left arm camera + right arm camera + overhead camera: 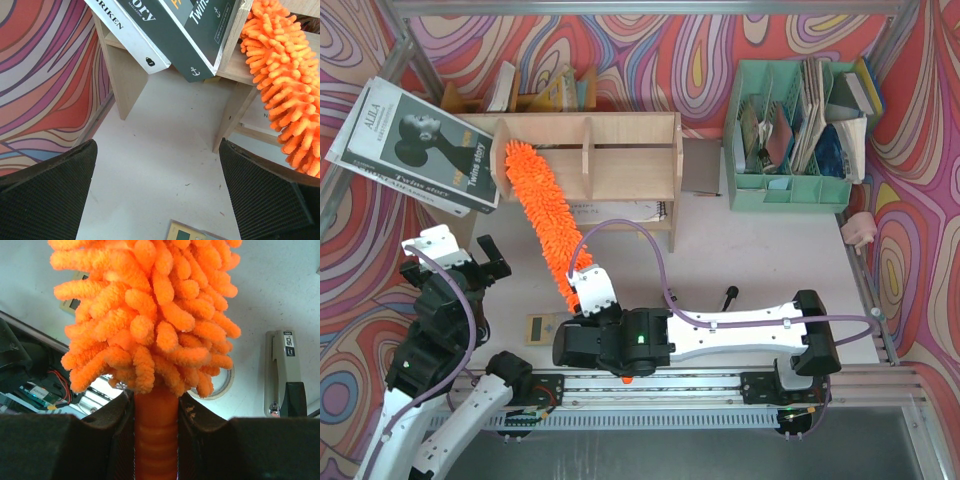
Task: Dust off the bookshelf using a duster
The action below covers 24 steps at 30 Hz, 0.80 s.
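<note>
Right gripper (156, 412) is clamped on the duster (542, 215) handle, left gripper (159, 192) spread empty; magazines (415, 145) leaning on the bookshelf (630, 135) could be toppled by a leftward sweep.

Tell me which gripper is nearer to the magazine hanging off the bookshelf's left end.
Left. The left gripper hovers open just in front of the magazine. The right gripper is farther off to the right, shut on the duster handle.
</note>
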### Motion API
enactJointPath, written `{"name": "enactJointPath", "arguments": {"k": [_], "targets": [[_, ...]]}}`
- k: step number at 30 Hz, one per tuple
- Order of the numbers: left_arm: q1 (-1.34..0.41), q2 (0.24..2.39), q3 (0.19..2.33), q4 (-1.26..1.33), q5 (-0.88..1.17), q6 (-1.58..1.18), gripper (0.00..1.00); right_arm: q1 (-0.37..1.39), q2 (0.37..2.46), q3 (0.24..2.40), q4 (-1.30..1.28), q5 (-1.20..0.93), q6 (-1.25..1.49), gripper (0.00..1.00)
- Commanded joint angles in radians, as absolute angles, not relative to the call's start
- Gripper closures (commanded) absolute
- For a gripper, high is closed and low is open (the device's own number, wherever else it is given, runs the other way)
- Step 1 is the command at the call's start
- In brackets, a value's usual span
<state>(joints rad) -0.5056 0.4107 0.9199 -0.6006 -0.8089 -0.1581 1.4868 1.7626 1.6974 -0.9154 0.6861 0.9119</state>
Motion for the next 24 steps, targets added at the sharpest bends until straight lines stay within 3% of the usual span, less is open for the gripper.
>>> {"name": "enactJointPath", "arguments": {"k": [1, 8, 18, 24], "targets": [[-0.501, 0.409, 0.917, -0.602, -0.814, -0.164, 0.01, 1.499, 1.72, 1.707, -0.835, 0.698, 0.85, 1.0], [-0.5, 0.41, 0.917, -0.602, -0.816, -0.165, 0.02, 1.508, 1.76, 1.747, -0.961, 0.708, 0.918, 1.0], [-0.501, 0.407, 0.917, -0.603, -0.816, -0.166, 0.01, 1.508, 1.648, 1.667, -1.109, 0.852, 1.128, 1.0], [-0.501, 0.41, 0.916, -0.602, -0.817, -0.166, 0.01, 1.508, 1.676, 1.687, -0.942, 0.79, 0.946, 1.0]]}}
